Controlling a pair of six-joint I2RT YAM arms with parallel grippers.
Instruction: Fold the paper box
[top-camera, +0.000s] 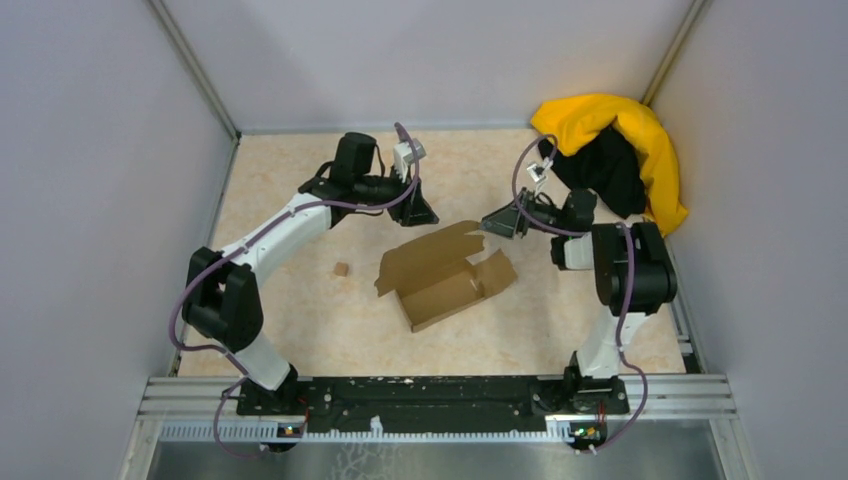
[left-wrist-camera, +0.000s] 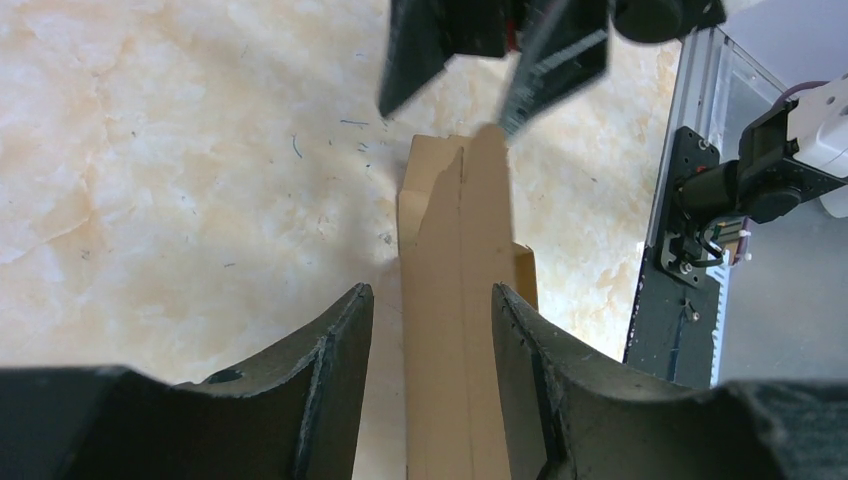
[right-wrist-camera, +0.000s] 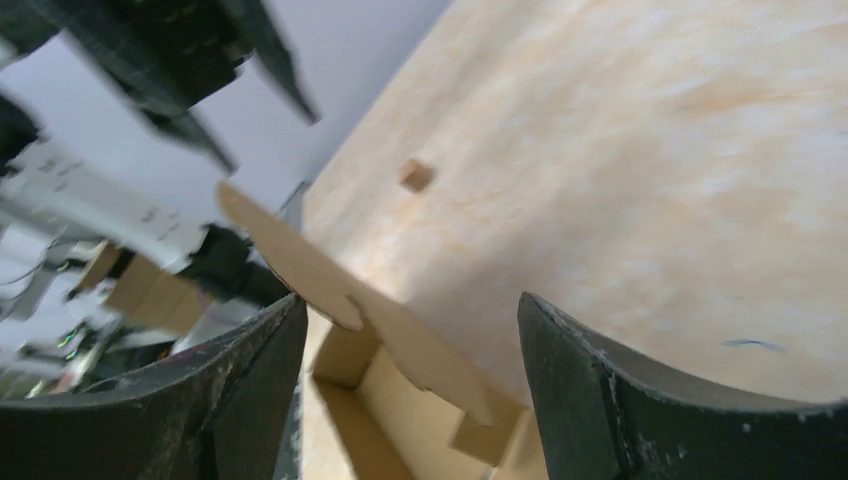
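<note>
One paper box (top-camera: 447, 282) sits mid-table, half formed: tray open upward, rear flap standing loose along its far edge. One tiny cardboard scrap (top-camera: 342, 269) lies to its left, well apart, not involved.

Two grippers are at that far flap, one from each side. Left gripper (left-wrist-camera: 430, 296) is half spread and hangs short of the flap. Bare table shows between one finger and the card, so I read no clamp. Right gripper (right-wrist-camera: 412, 303) is spread wide, with the flap passing between its fingers and touching neither. So nothing is held.

Step in hand looks like bringing the flap over and down. Suggest:
- Left pinches low near the crease so the tray can't skid.
- Right pushes the free edge over along the score, not across it.
- Go slow so the side tabs tuck inside the walls instead of buckling.

Risk: the box looks light and likely slides on the smooth table (top-camera: 300, 330).

One yellow-and-black cloth heap (top-camera: 645, 150) sits in the far right corner, away from the work.
</note>
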